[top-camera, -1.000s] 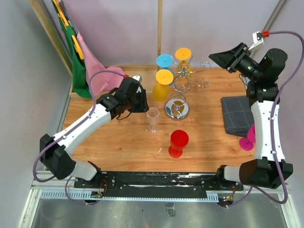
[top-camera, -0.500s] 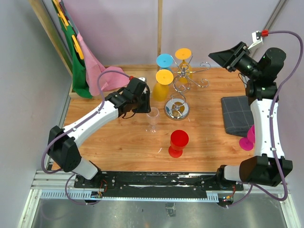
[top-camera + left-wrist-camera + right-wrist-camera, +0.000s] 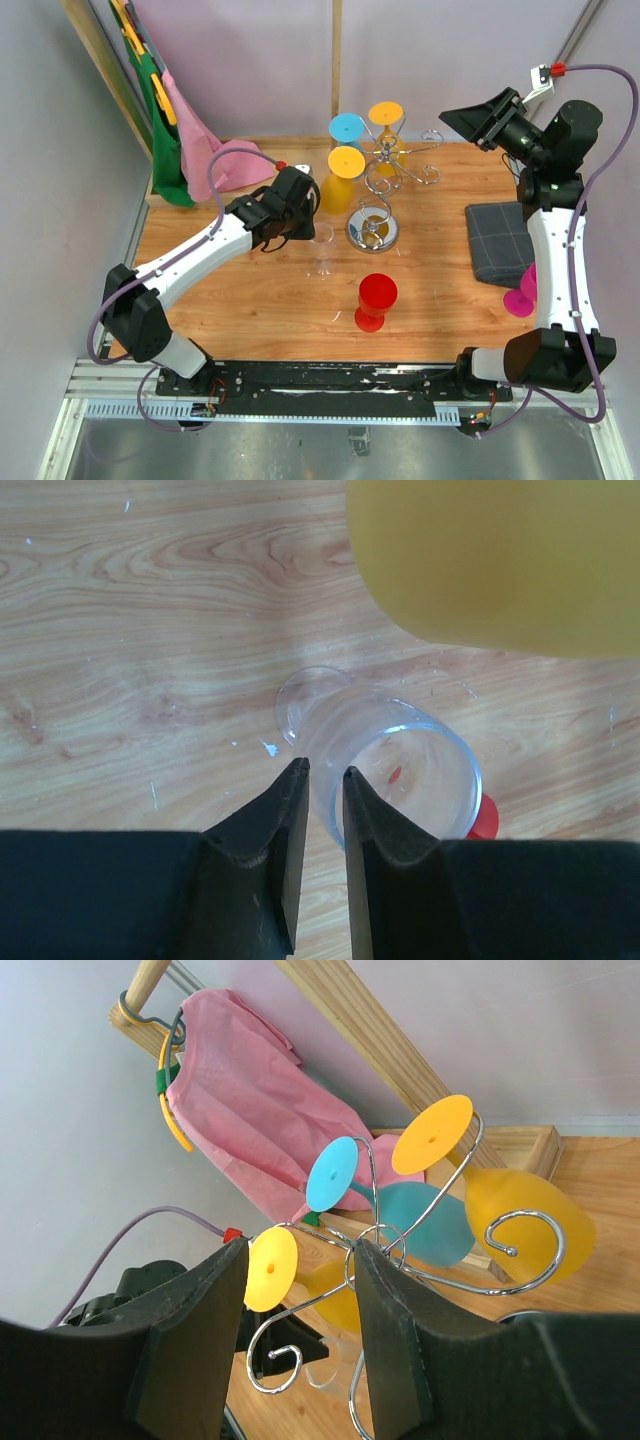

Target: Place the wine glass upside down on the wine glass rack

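Observation:
The clear wine glass (image 3: pixel 321 250) stands upright on the wooden table (image 3: pixel 230 290), left of the rack's mirrored base (image 3: pixel 372 230). My left gripper (image 3: pixel 308 232) is down at its rim. In the left wrist view the glass's (image 3: pixel 390 760) wall runs between the two fingers of the gripper (image 3: pixel 323 770), one finger outside the bowl and one inside. A narrow gap still shows between the jaws. The chrome wine glass rack (image 3: pixel 385 160) holds two yellow glasses and a blue one upside down. My right gripper (image 3: pixel 452 122) hovers high at the back right, open and holding nothing, facing the rack (image 3: pixel 400 1250).
A red glass (image 3: pixel 377 300) stands near the front middle, a magenta one (image 3: pixel 520 295) by the right arm. A grey cloth (image 3: pixel 500 240) lies at the right. Pink fabric (image 3: pixel 215 160) hangs at the back left. A hung yellow bowl (image 3: pixel 490 560) is close beside the left gripper.
My left arm has moved right up to the clear glass, and its jaws have narrowed around the glass's wall. The right arm has not moved.

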Controlling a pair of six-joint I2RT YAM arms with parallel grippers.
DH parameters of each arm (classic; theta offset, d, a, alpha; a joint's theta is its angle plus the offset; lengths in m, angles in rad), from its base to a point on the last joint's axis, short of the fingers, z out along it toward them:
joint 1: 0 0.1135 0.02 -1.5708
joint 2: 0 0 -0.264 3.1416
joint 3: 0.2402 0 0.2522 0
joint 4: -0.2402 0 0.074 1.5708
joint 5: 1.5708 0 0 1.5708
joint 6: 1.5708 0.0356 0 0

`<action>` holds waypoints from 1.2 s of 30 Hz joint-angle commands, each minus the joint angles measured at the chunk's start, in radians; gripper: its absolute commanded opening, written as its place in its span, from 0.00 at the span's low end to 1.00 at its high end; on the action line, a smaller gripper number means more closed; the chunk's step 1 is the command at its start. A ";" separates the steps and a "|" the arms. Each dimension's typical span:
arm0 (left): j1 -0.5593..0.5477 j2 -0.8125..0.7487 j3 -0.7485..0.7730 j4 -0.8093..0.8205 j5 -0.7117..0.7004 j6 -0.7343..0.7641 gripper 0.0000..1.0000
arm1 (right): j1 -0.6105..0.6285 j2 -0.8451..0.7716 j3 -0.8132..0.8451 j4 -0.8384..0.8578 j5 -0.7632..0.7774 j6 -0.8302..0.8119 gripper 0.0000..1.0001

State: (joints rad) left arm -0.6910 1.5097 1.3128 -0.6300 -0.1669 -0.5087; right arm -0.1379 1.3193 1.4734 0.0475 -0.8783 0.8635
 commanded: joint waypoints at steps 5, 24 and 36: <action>-0.021 -0.022 -0.027 0.017 -0.033 0.007 0.18 | 0.004 -0.004 -0.007 0.034 -0.001 0.010 0.48; -0.027 -0.099 0.017 -0.100 -0.118 0.033 0.00 | 0.004 -0.016 -0.012 0.033 0.005 0.015 0.48; -0.027 -0.259 0.105 -0.234 -0.362 0.024 0.00 | 0.004 -0.008 0.001 0.044 0.003 0.032 0.48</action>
State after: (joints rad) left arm -0.7097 1.3117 1.3643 -0.8413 -0.3897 -0.4744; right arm -0.1379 1.3193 1.4662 0.0486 -0.8780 0.8795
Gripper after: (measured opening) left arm 0.111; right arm 0.481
